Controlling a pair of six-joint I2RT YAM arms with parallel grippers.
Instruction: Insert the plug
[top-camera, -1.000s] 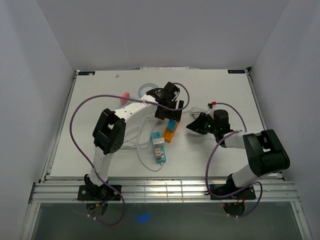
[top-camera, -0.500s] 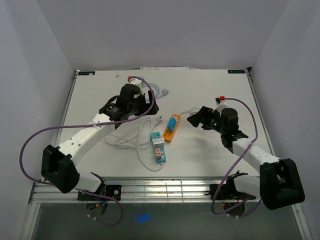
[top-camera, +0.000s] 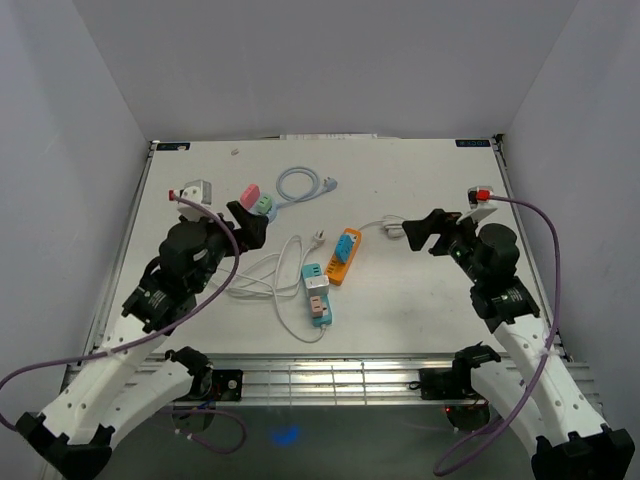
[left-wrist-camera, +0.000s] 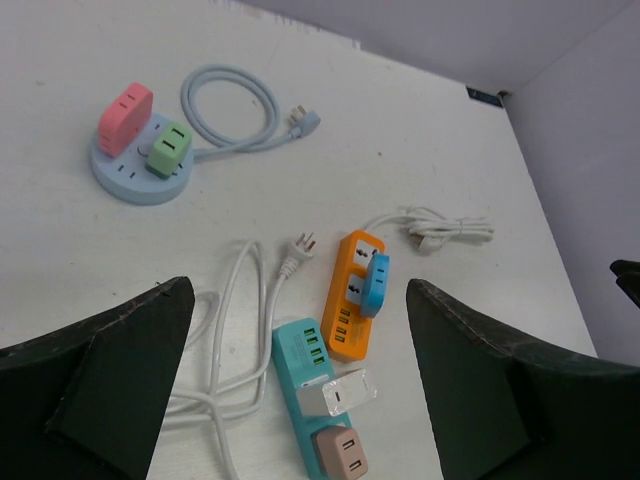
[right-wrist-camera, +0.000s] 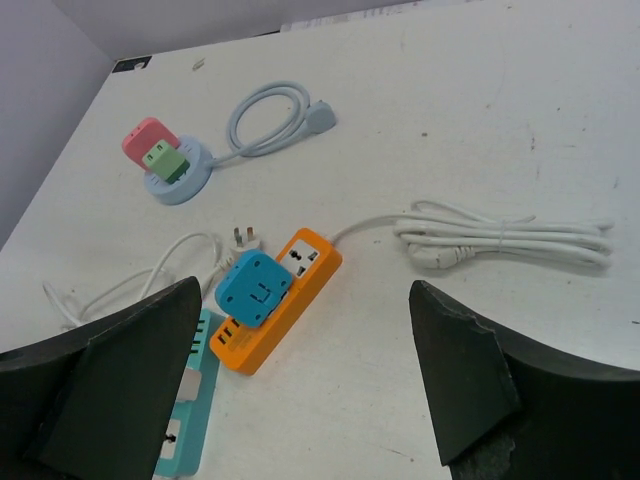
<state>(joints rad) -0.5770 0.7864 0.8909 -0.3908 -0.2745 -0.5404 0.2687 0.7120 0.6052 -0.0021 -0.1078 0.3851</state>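
A blue plug (right-wrist-camera: 252, 288) sits pressed into the orange power strip (right-wrist-camera: 300, 300) at the middle of the table; the top view shows the blue plug (top-camera: 348, 242) on the strip (top-camera: 341, 264) too. My left gripper (left-wrist-camera: 298, 283) hangs open above the table, left of the strip, with nothing between its fingers. My right gripper (right-wrist-camera: 305, 284) is open as well, raised to the right of the strip and holding nothing. From above, the left gripper (top-camera: 248, 218) and the right gripper (top-camera: 420, 230) stand apart on either side of the strip.
A teal power strip (left-wrist-camera: 305, 385) with a white adapter (left-wrist-camera: 338, 395) and a tan adapter (left-wrist-camera: 340, 455) lies beside the orange one. A round pale-blue hub (left-wrist-camera: 135, 170) carries pink and green plugs. A coiled pale-blue cable (top-camera: 300, 183), loose white cable loops (top-camera: 258, 275) and a bundled white cord (right-wrist-camera: 510, 240) lie around.
Both arms have pulled back from the orange strip upward and out to the sides. The right gripper has gone from shut to open; the left has widened a little.
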